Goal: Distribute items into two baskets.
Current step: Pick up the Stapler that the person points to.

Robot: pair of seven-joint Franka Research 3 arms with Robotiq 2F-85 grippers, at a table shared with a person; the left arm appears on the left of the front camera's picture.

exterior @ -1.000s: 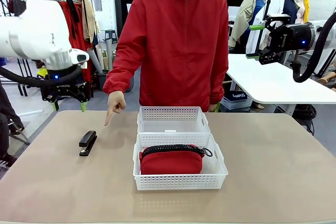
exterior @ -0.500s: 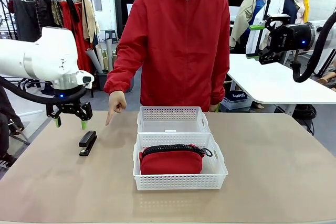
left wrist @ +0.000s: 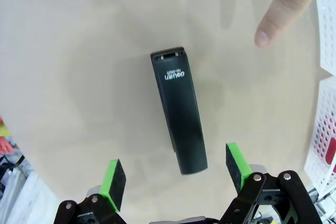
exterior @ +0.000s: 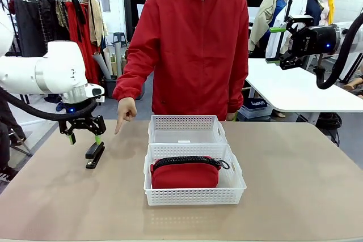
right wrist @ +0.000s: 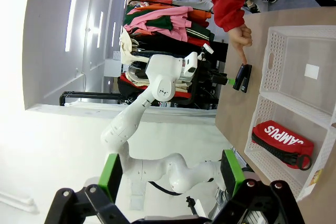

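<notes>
The black stapler lies on the tan table left of the baskets. My left gripper hovers open right above its far end; in the left wrist view the stapler lies between and just beyond the green pads. A person's finger points down at the table beside it. The red pouch sits in the near basket; the far basket holds only a small white label. My right gripper is open, high at the right, away from the table. The right wrist view shows the pouch and stapler far below.
The baskets stand touching at the table's middle. A person in a red jacket stands at the far edge. A clothes rack and a white table are behind. Bare tabletop lies to the right and front.
My left arm has come down and to the right, from well above the table's left edge to just over the stapler. The right arm and the pointing hand have stayed put.
</notes>
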